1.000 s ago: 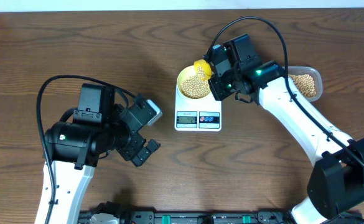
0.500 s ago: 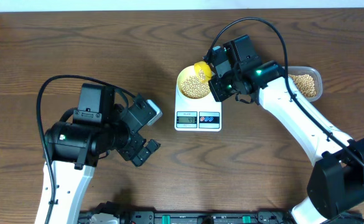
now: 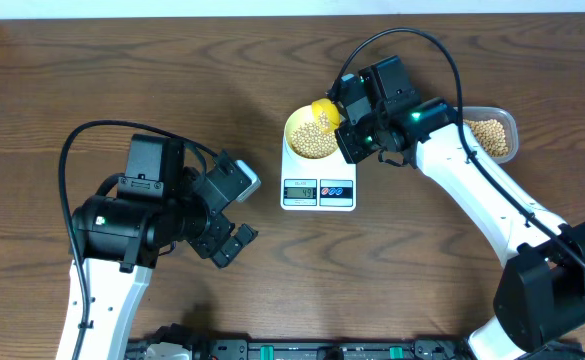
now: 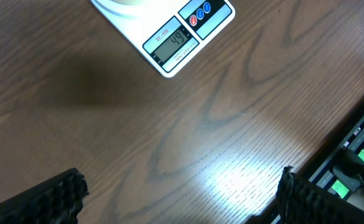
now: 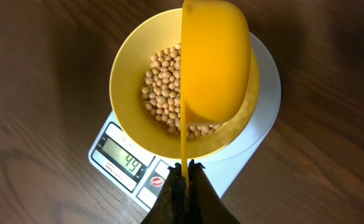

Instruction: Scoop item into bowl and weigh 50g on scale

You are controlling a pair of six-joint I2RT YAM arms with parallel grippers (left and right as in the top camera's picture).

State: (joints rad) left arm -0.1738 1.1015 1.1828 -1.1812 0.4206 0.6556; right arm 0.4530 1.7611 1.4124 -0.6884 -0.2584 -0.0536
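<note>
The pale yellow bowl point(image 3: 310, 133) sits on the white scale point(image 3: 318, 180) and holds tan beans point(image 5: 166, 87). The scale's display point(image 5: 123, 163) reads 49 in both wrist views. My right gripper point(image 5: 185, 167) is shut on the thin handle of a yellow scoop point(image 5: 214, 62), which is tipped on its side over the bowl point(image 5: 132, 81). In the overhead view the scoop point(image 3: 325, 109) hangs over the bowl's right rim. My left gripper point(image 4: 182, 186) is open and empty above bare table, down-left of the scale point(image 4: 169, 37).
A clear plastic tub point(image 3: 492, 137) with more beans stands at the right, behind my right arm. A black rail with green lights point(image 4: 350, 162) runs along the table's front edge.
</note>
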